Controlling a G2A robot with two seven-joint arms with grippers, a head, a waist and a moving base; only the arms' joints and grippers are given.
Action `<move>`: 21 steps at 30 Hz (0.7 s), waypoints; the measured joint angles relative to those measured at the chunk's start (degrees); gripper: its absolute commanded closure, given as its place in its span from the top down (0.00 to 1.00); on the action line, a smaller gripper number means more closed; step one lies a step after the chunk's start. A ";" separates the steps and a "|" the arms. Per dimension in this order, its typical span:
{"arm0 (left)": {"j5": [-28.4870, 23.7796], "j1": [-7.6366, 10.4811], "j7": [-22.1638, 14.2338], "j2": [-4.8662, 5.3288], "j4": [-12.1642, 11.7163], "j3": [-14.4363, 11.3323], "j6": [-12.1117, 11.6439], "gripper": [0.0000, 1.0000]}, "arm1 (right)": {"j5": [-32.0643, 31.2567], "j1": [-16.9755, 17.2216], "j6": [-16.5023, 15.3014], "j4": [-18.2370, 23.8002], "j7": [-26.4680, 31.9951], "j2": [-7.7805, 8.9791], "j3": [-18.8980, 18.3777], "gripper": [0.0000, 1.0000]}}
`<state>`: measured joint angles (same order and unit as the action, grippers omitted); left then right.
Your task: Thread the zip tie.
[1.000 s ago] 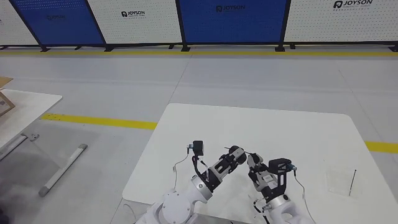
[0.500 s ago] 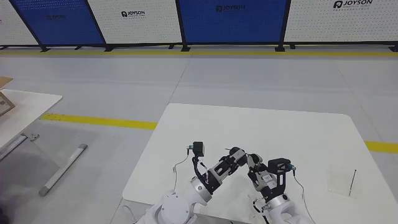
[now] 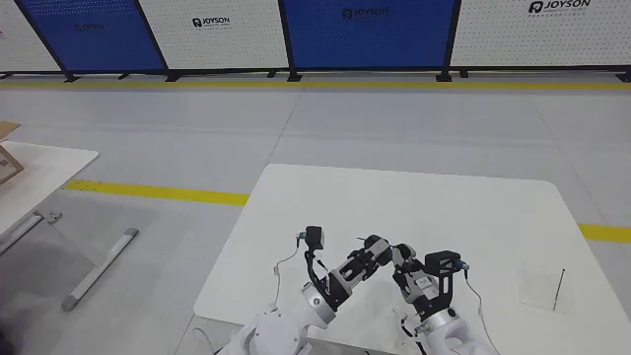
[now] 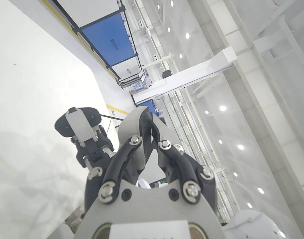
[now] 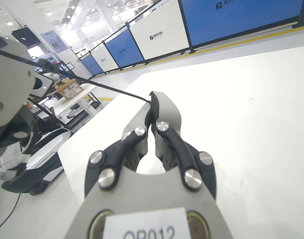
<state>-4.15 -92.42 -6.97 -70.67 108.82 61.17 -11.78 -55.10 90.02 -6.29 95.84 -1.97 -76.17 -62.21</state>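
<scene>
- Right wrist view: right gripper (image 5: 153, 100) pinches one end of the zip tie (image 5: 97, 84), which stretches left above the table's (image 5: 241, 100) near edge.
- Left wrist view: left gripper (image 4: 149, 116), fingers pressed together, holds it farther along.

The far partition panels each carry a logo with a short wordmark. It is dark on the white panel (image 3: 211, 22), on the blue panel (image 3: 365, 13) to its right and on the far-right white panel (image 3: 559, 5), and fainter on the far-left blue panel (image 3: 87, 29). A white label (image 5: 145, 225) behind the right claw (image 5: 153, 100) bears black letters and digits, cut off at the edge. The print on a wall poster (image 5: 53, 41) is too small to read.
</scene>
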 measured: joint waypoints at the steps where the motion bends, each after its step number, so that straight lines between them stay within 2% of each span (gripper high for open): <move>1: 0.27 -0.11 0.04 0.02 0.11 -0.08 -0.07 0.00 | -0.01 0.00 0.01 -0.01 0.00 0.00 0.01 0.00; 6: 0.71 -0.18 0.56 0.06 0.20 -0.05 0.09 0.00 | -0.15 0.04 -0.09 0.01 0.00 0.00 0.06 0.00; 7: 0.78 -0.07 0.96 0.04 0.06 -0.01 0.37 0.00 | -0.26 0.08 -0.22 0.09 0.16 0.02 0.06 0.71; 8: 0.82 0.04 1.26 0.02 -0.04 -0.03 0.58 0.00 | -0.33 0.12 -0.31 0.18 0.30 0.04 0.05 1.00; 16: -1.53 1.38 3.01 -0.22 -1.19 0.43 1.63 0.00 | 1.30 1.39 -1.34 1.47 -1.42 0.22 -1.31 1.00; 21: -1.34 2.04 6.28 -0.35 -2.24 1.55 2.37 0.00 | 3.66 3.82 -2.38 3.20 -3.87 0.61 -4.11 1.00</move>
<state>-5.50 -90.38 -0.69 -71.02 106.58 62.71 -9.40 -51.44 93.84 -8.67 99.03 -5.84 -75.56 -66.32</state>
